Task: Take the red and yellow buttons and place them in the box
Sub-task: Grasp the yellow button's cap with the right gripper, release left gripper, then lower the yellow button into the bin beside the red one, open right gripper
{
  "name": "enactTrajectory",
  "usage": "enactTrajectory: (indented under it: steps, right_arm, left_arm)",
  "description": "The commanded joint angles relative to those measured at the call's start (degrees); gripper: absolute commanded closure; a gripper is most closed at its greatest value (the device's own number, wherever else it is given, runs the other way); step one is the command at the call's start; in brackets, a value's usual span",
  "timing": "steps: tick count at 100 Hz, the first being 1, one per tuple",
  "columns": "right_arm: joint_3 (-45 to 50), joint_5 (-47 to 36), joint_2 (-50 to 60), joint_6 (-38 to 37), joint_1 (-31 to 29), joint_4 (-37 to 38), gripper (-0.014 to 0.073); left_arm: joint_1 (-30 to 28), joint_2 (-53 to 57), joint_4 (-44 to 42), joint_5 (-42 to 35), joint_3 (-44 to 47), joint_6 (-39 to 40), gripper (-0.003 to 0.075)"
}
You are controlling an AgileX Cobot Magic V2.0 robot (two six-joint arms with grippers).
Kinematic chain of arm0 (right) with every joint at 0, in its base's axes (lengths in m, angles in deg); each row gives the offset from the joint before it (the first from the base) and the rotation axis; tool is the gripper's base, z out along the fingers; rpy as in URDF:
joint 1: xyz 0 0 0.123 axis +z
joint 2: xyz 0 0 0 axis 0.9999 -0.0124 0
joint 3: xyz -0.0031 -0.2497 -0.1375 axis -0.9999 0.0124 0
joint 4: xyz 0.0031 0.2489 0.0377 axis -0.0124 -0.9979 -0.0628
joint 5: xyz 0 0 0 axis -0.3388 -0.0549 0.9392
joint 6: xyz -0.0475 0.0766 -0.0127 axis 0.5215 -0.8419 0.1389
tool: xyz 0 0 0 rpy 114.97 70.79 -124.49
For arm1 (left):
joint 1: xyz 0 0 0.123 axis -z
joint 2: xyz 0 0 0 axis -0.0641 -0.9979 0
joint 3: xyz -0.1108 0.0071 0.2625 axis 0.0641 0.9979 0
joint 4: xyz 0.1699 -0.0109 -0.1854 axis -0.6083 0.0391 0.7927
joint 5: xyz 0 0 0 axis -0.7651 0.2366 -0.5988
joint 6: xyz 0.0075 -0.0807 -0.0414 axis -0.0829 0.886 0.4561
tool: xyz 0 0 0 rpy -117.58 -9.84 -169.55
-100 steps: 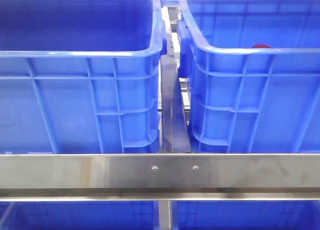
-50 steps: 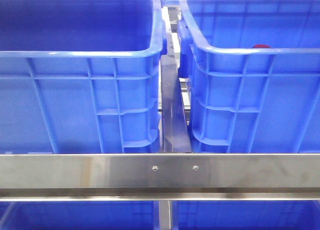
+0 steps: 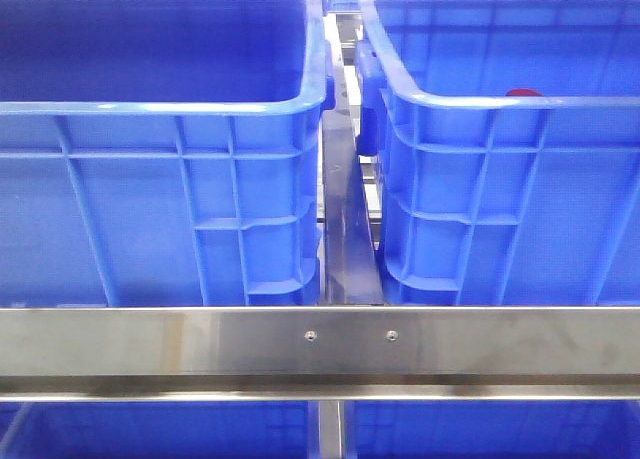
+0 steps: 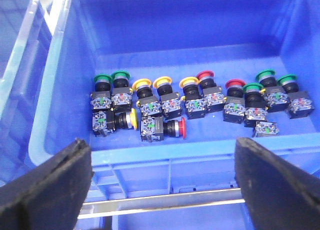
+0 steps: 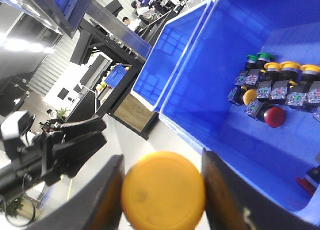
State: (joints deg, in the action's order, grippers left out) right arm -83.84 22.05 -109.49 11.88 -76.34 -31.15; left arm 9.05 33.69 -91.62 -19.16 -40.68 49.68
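A yellow button [image 5: 163, 190] is clamped in the right gripper [image 5: 162, 192], seen only by its wrist camera. The left gripper [image 4: 162, 182] is spread wide, empty, above a crate [image 4: 60, 109] of buttons. The box [image 3: 160, 109] is seen in front.

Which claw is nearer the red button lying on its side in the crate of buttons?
Probably the left. The left claw hangs open just outside the crate's near wall, facing the red button. The right claw, shut on a yellow button, views it from farther off.

Two crates are sitting side by side behind a rail [image 3: 320, 341]: box [image 3: 500, 199] right, second crate [image 3: 150, 199] left, a divider [image 3: 345, 229] standing between.
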Motion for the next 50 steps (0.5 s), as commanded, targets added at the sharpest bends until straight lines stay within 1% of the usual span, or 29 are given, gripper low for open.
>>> enactTrajectory:
  steps: [1, 5, 12, 17, 19, 24, 26, 29, 34, 36, 50]
  right_arm:
    - [-2.09, 1.89, 1.29, 0.68, -0.22, -8.56, 0.0498]
    - [-2.20, 1.52, 1.29, 0.70, -0.22, -8.56, 0.0498]
    - [-2.54, 0.40, 1.29, 0.94, -0.22, -8.56, 0.0498]
    - [-3.01, -0.87, 1.29, 1.21, -0.22, -8.56, 0.0498]
    - [-3.23, -1.52, 1.29, 1.44, -0.24, -8.56, 0.0498]
    - [-4.01, -3.33, 1.29, 2.35, -0.47, -8.56, 0.0498]
    - [-4.32, -4.11, 1.29, 2.82, -0.70, -8.56, 0.0498]
    - [-4.84, -5.11, 1.29, 3.41, -1.07, -8.56, 0.0498]
    - [-5.67, -7.03, 1.29, 4.14, -2.11, -8.49, 0.0498]
    - [-6.04, -7.91, 1.29, 4.45, -2.46, -8.49, 0.0498]
    - [-8.37, -15.18, 1.29, 8.20, -7.13, -6.59, 0.0498]
  left_arm:
    - [-0.08, 2.47, -0.12, -5.69, 0.38, 0.65, 0.0191]
    - [-0.08, 3.54, -0.12, -6.04, 1.26, 0.65, 0.0220]
    - [-0.08, 4.71, -0.12, -6.05, 2.09, 0.65, 0.0316]
    - [-0.08, 5.15, -0.12, -6.05, 2.35, 0.65, 0.0416]
    - [-0.08, 5.20, -0.12, -6.05, 2.35, 0.65, 0.0442]
    - [-0.08, 5.20, -0.12, -6.05, 2.43, 0.65, 0.0549]
    - [-0.08, 5.20, -0.23, -6.05, 2.43, 0.65, 0.0575]
    - [-0.08, 5.20, -0.23, -6.14, 2.43, 0.65, 0.0638]
    - [-0.08, 5.20, -0.23, -6.37, 2.43, 0.65, 0.0718]
    - [-0.08, 5.20, -0.23, -6.36, 2.43, 0.65, 0.0740]
    - [-0.08, 5.20, -0.34, -6.85, 2.43, 0.65, 0.0739]
